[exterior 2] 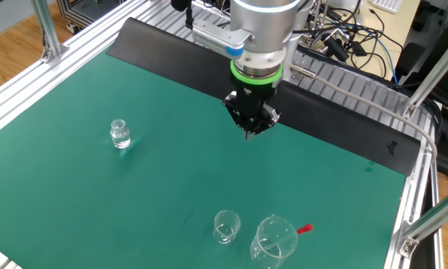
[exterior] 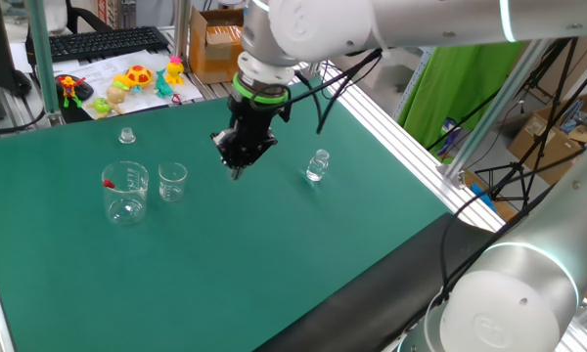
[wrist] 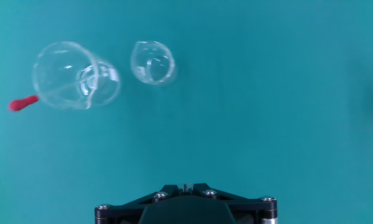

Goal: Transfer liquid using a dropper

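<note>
**Dropper offset from the gripper, stem slanting into the large beaker**

Dropper (exterior: 109, 183) stands propped in the large beaker (exterior: 125, 192), its red bulb leaning over the rim and its clear stem slanting down inside. A small beaker (exterior: 172, 182) stands just beside, on the gripper's side. The gripper (exterior: 239, 168) hangs apart over bare desk (exterior: 274, 254), pointing down, fully closed and empty. In the hand view both beakers lie ahead and to the left, so reaching the bulb probably means travelling past the small beaker.
</note>
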You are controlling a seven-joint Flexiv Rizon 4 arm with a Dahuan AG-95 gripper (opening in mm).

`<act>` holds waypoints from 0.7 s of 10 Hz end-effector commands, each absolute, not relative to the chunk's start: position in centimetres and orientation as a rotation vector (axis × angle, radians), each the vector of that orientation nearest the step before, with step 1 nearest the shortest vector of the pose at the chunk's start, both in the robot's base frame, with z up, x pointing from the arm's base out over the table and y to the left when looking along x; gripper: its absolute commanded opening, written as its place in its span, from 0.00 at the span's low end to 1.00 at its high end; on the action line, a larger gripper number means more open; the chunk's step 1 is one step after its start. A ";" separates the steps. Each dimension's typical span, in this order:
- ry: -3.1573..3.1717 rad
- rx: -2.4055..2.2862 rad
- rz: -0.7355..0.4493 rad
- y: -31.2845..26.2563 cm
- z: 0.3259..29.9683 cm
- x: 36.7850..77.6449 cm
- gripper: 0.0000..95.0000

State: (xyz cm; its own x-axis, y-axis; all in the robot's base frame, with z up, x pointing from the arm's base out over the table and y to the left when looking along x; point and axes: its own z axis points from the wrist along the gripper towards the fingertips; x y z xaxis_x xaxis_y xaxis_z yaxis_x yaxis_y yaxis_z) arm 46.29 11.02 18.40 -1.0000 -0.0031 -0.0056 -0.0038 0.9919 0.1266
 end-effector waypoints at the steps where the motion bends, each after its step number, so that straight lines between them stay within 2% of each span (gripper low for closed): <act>1: 3.085 -0.047 0.242 11.0 18.4 46.2 0.00; 7: 3.071 0.110 0.206 13.9 17.8 45.0 0.00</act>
State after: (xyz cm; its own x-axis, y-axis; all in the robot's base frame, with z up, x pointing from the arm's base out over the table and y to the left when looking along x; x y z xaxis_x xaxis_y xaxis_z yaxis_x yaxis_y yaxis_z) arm 44.95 13.53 18.07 -0.9966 0.0357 -0.0736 0.0238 0.9874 0.1564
